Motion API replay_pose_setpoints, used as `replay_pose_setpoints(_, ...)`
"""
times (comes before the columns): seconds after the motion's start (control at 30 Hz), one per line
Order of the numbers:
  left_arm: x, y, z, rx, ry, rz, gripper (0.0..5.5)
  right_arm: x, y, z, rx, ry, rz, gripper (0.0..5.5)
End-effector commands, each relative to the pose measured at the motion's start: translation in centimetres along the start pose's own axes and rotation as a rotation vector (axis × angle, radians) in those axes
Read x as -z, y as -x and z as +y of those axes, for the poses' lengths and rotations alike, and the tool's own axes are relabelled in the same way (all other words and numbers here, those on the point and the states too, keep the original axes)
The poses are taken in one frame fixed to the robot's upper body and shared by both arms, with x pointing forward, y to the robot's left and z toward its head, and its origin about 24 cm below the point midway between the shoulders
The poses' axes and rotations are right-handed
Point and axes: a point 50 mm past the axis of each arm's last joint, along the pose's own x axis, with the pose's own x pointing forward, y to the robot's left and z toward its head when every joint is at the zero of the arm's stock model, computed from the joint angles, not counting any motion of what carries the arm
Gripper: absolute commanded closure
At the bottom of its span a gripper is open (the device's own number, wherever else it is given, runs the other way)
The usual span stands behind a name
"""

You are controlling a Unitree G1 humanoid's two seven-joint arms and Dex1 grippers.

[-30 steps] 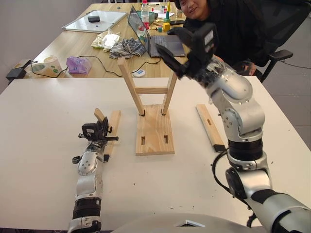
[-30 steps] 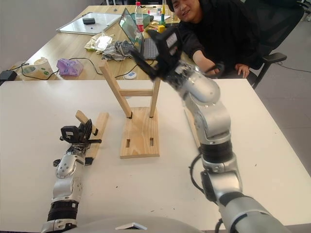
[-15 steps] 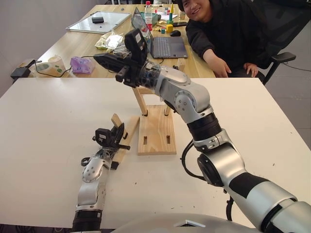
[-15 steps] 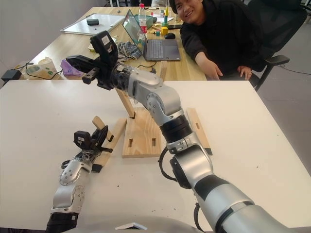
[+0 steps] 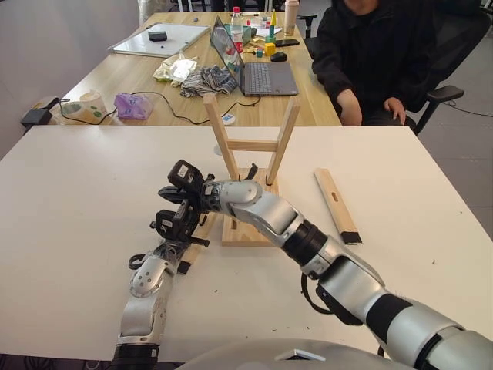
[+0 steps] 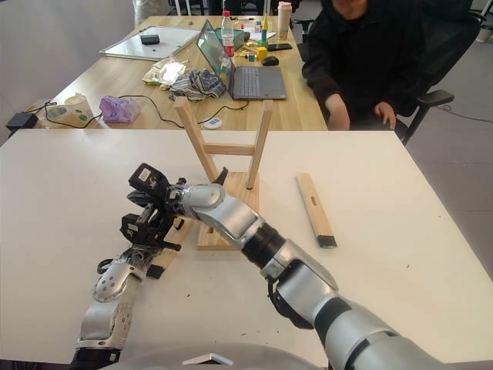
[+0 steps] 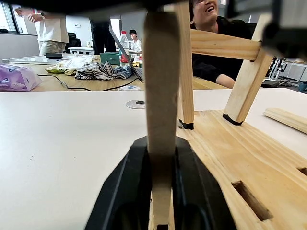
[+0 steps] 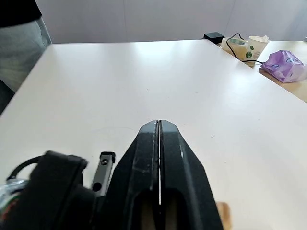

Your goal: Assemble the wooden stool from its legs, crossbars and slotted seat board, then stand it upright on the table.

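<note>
The pale slotted wooden seat board (image 7: 249,158) lies flat on the white table (image 5: 77,193) with two slanted wooden legs (image 5: 219,135) and their crossbar (image 5: 254,145) already standing in its far slots, which leaves the near slots free for the other pair. Just to its left, the left gripper (image 5: 183,218) has its black jaws clamped tight on a short crossbar standing up from a pale wooden leg piece (image 7: 160,72), seemingly holding it ready for those slots. The right arm reaches across with the right gripper (image 8: 159,129) pinched fully closed on nothing I can make out, perhaps to steady that piece, while a loose wooden leg (image 5: 335,204) waits well apart on the board's right.
</note>
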Motion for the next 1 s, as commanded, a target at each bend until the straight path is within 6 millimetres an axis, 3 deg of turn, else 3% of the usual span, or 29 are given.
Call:
replay_pose_setpoints(0.03,3.0,0.9,0.1,-0.011,0.042,0.173,5.12,-11.1,1.2,4.2,-0.215,-0.155,-0.556,5.50)
replay_pose_setpoints(0.13,3.0,0.8,0.2,-0.007,0.040,0.171,5.12,-14.7,3.3,4.6,-0.281,-0.153,-0.676,5.50)
replay_pose_setpoints(0.2,3.1,0.8,0.2,-0.006,0.040,0.172,5.12,-12.1,1.8,4.3,-0.246,-0.190,-0.545,5.50)
replay_pose_setpoints(0.23,3.1,0.8,0.1,-0.004,0.040,0.172,5.12,-9.6,0.7,4.4,-0.235,-0.184,-0.419,5.50)
replay_pose_setpoints(0.27,3.1,0.9,0.1,-0.005,0.043,0.171,5.12,-5.9,-0.5,4.7,-0.219,-0.177,-0.227,5.50)
replay_pose_setpoints(0.3,3.1,1.0,-0.1,-0.006,0.046,0.169,5.12,-0.3,-1.1,4.5,-0.164,-0.155,0.070,5.50)
replay_pose_setpoints(0.33,3.1,1.0,-0.3,-0.007,0.050,0.168,5.12,3.8,-0.6,3.9,-0.103,-0.150,0.279,5.50)
replay_pose_setpoints(0.37,3.2,1.1,-0.4,-0.008,0.055,0.169,5.12,5.9,0.2,3.4,-0.068,-0.139,0.391,5.50)
replay_pose_setpoints(0.4,3.3,1.3,-0.5,-0.014,0.059,0.171,5.12,6.3,0.5,3.2,-0.058,-0.131,0.420,5.50)
replay_pose_setpoints(0.5,3.4,1.3,-0.6,-0.027,0.065,0.170,5.12,2.3,-0.3,3.9,-0.116,-0.112,0.241,5.50)
replay_pose_setpoints(0.57,3.3,1.0,-0.6,-0.023,0.063,0.164,5.12,-2.8,-0.7,4.3,-0.135,-0.108,0.034,5.50)
replay_pose_setpoints(0.67,3.3,0.9,-0.5,-0.022,0.059,0.162,5.12,-10.1,0.1,2.9,-0.083,-0.067,-0.206,5.50)
replay_pose_setpoints(0.73,3.3,0.8,-0.6,-0.018,0.061,0.163,5.12,-12.6,0.8,1.2,-0.022,-0.019,-0.257,5.50)
replay_pose_setpoints(0.77,3.3,0.8,-0.7,-0.015,0.062,0.163,5.12,-12.6,0.7,0.5,0.002,-0.009,-0.243,5.50)
replay_pose_setpoints(0.83,3.3,0.7,-0.9,-0.010,0.064,0.163,5.12,-10.5,-0.1,-0.3,0.016,-0.022,-0.156,5.50)
replay_pose_setpoints(0.87,3.3,0.7,-0.9,-0.009,0.065,0.162,5.12,-8.0,-0.8,-0.6,0.029,-0.024,-0.055,5.50)
replay_pose_setpoints(0.93,3.3,0.7,-1.1,-0.007,0.068,0.160,5.12,0.5,-1.2,-0.9,0.047,-0.043,0.277,5.50)
replay_pose_setpoints(1.0,3.2,0.8,-1.1,-0.010,0.070,0.159,5.12,6.3,0.1,-0.3,0.017,-0.057,0.507,5.50)
